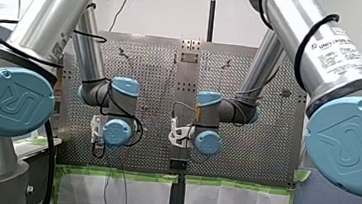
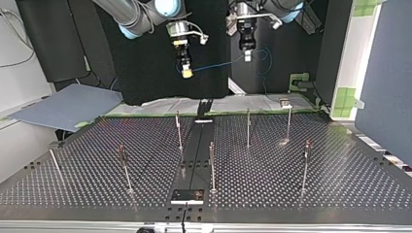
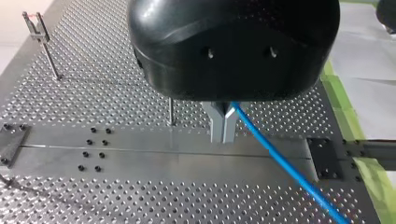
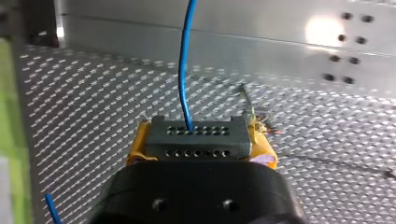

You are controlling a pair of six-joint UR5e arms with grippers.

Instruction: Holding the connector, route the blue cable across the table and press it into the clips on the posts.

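Connector [image 4: 196,137] sits in right jaws; left jaws seemingly pinch blue cable [image 3: 285,161].

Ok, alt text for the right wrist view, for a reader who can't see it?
My right gripper, with yellow pads, is shut on a grey connector with rows of holes. A blue cable runs from it, ahead over the perforated metal table.

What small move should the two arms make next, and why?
Probably lower both arms toward the posts: my right gripper is shut on the connector, my left gripper pinches the blue cable strung between them, both hang above the table, and no post carries cable yet.
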